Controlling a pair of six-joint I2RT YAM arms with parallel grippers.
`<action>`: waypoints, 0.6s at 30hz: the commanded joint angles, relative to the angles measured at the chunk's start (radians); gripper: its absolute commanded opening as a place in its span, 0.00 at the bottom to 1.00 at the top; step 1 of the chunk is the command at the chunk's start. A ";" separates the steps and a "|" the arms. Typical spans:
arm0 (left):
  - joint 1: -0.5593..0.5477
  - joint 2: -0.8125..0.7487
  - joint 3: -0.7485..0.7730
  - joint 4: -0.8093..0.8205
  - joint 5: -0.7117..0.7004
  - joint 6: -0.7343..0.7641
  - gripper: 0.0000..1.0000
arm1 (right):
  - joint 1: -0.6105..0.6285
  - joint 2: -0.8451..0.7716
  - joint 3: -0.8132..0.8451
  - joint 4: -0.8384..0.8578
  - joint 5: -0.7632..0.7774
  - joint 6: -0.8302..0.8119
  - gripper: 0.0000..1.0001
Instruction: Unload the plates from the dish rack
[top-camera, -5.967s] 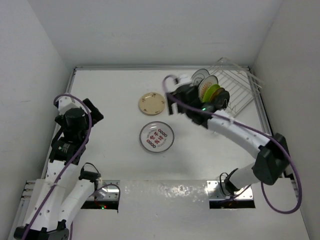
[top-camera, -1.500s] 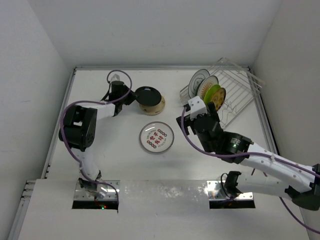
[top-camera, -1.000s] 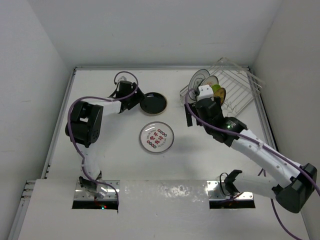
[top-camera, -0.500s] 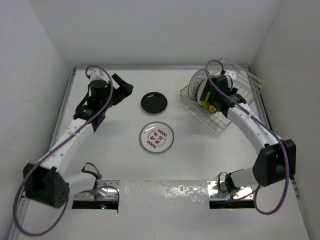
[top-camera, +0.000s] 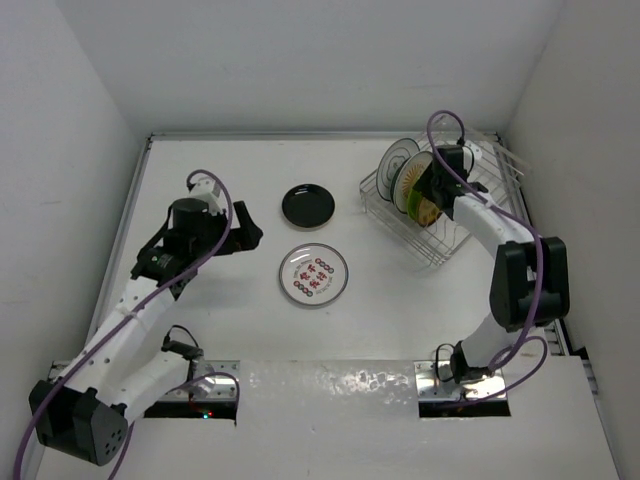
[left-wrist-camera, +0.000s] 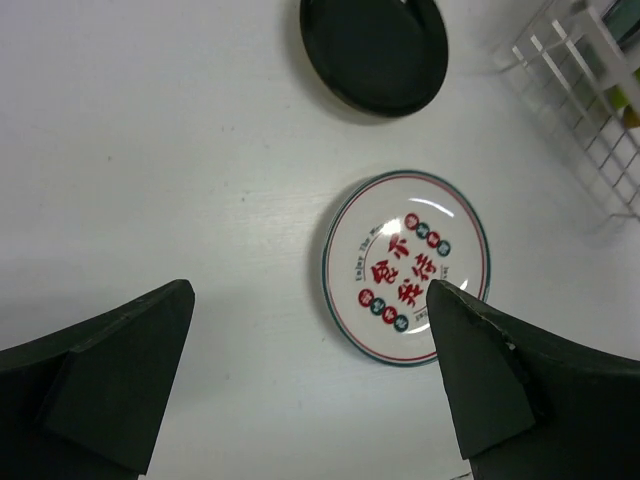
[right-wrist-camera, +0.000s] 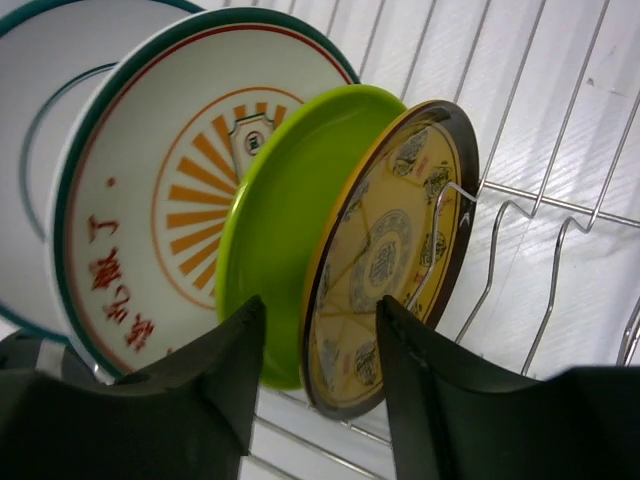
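Observation:
The dish rack (top-camera: 437, 246) stands at the back right with several plates upright in it. In the right wrist view they are a brown-yellow patterned plate (right-wrist-camera: 392, 262), a lime green plate (right-wrist-camera: 280, 235), a white plate with an orange sunburst (right-wrist-camera: 150, 200) and a white plate (right-wrist-camera: 35, 130) behind. My right gripper (right-wrist-camera: 320, 370) (top-camera: 429, 192) is closing, its fingers straddling the lower rim of the brown-yellow plate with a gap on the left side. My left gripper (left-wrist-camera: 310, 370) (top-camera: 250, 236) is wide open and empty above the table, left of a white red-lettered plate (left-wrist-camera: 405, 265) (top-camera: 314, 273).
A black plate (top-camera: 308, 205) (left-wrist-camera: 375, 50) lies flat on the table behind the red-lettered plate. The rack's wire tines (right-wrist-camera: 560, 210) run to the right of the held plates. White walls close in the table on three sides.
My left gripper opened and drew back toward the near left, leaving the black plate on the table. My right arm reached into the rack and its jaws narrowed around the brown-yellow plate's rim.

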 joint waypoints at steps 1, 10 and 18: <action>-0.002 -0.007 0.000 -0.013 0.017 0.058 0.98 | -0.003 0.035 0.078 0.020 0.050 0.031 0.45; -0.003 -0.027 -0.011 -0.008 -0.003 0.050 0.98 | -0.005 0.032 0.044 0.019 0.133 0.039 0.25; -0.003 -0.027 -0.011 -0.013 -0.018 0.047 0.98 | -0.005 -0.008 0.089 -0.024 0.137 0.105 0.09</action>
